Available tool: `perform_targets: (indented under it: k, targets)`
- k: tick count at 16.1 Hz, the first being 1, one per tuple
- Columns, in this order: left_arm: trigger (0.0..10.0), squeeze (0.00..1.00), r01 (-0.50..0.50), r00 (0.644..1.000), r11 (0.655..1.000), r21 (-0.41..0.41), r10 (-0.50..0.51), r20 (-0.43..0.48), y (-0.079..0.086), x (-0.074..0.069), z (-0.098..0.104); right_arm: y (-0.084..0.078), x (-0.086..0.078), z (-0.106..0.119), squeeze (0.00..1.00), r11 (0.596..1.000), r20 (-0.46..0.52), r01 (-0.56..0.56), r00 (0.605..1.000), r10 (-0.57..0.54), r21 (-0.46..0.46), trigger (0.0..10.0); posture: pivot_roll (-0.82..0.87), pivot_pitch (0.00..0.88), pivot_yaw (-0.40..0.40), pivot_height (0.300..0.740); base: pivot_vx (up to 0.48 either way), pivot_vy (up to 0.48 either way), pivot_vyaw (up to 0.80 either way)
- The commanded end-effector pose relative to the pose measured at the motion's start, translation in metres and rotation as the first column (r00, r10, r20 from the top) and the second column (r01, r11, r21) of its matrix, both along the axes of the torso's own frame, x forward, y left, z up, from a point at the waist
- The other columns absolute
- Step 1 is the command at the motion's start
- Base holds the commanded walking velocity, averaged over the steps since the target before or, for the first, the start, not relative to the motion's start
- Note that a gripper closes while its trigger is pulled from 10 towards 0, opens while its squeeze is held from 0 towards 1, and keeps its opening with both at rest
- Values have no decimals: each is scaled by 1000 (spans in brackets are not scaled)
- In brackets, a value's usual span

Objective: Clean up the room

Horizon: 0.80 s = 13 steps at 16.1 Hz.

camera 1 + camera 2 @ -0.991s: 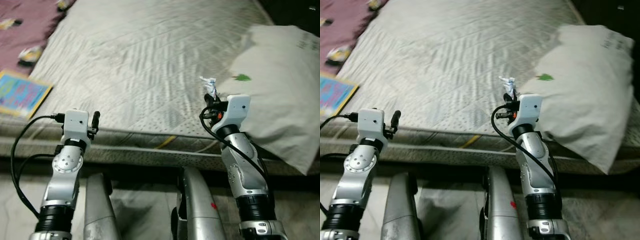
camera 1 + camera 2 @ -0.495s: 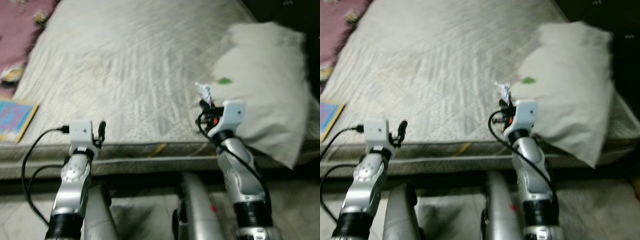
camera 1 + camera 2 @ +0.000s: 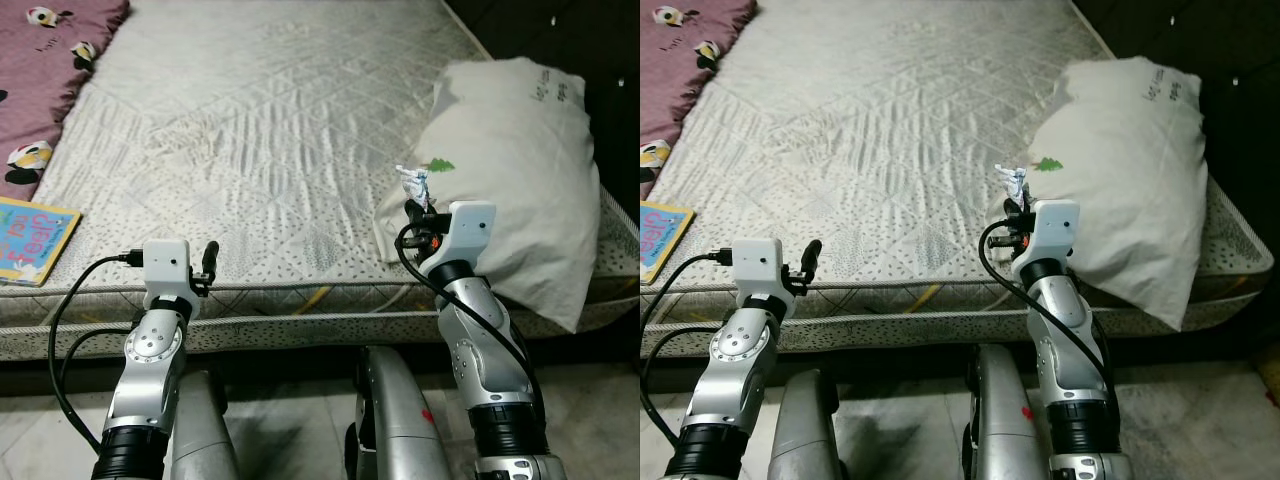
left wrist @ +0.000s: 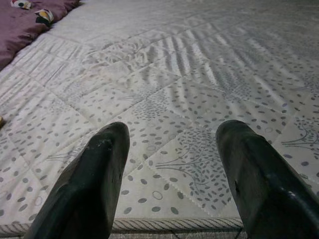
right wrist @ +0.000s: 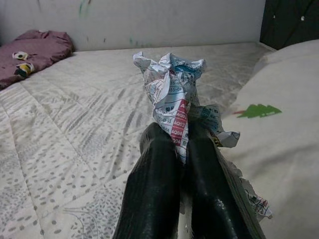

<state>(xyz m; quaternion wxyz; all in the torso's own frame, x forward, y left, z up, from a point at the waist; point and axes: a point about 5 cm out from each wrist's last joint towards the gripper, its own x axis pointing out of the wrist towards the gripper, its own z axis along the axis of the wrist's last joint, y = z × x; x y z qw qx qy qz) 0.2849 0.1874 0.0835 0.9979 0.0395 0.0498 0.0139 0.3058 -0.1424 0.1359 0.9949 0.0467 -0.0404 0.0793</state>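
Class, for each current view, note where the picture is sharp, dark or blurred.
Left and right eye views: sharp, evenly lit mattress; dark beyond the pillow. Left wrist view: left gripper fingers soft, close up. Right wrist view: crumpled wrapper crisp in the right gripper.

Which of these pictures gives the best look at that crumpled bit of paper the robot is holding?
The right wrist view: the crumpled paper sits close up, printed text readable, pinched in the right gripper. Both eye views show it as a tiny white scrap beside the pillow.
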Motion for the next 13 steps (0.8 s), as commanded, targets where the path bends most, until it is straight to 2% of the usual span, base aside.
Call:
perform_targets:
  k: [1,3,4,5,6,7,10,11,13]
  targets:
    - [10000,0,18,1000,1000,-5,-18,11,-3,-1,2,-2,2,3,0,1000,5,12,1000,-12,3,10000,27,50,-29,576,0,0,0]
    - [10000,0,28,997,999,-20,-29,-66,-3,-1,-5,-1,2,3,0,1000,4,10,1000,-10,2,10000,24,56,-31,599,0,0,0]
    - [10000,0,76,990,997,-23,-78,-115,-5,-1,-10,-1,1,3,0,1000,3,9,1000,-9,4,10000,26,57,-36,609,0,0,0]
    - [10000,0,143,986,988,55,-138,-88,-4,0,-10,-1,1,2,0,1000,1,7,1000,-7,5,10000,26,56,-37,622,0,0,0]
    - [10000,0,142,986,988,63,-136,-92,-2,1,-10,-1,2,2,0,1000,0,6,1000,-6,1,10000,26,56,-37,632,0,0,0]
    - [10000,0,122,988,991,56,-117,-99,3,5,-8,-1,2,2,0,1000,-2,7,1000,-7,2,10000,26,56,-37,646,0,0,0]
    - [10000,0,115,985,993,-9,-115,-128,3,9,-8,-2,1,2,0,1000,0,8,1000,-8,3,10000,26,56,-37,674,0,0,0]
    - [10000,0,119,985,992,-51,-124,-121,-2,8,-10,-3,1,1,0,1000,-2,11,1000,-11,1,10000,19,54,-33,692,0,0,0]
    - [10000,0,133,982,988,-76,-142,-124,-6,6,-11,-3,1,1,0,1000,-2,12,1000,-12,0,10000,15,52,-33,706,0,0,0]
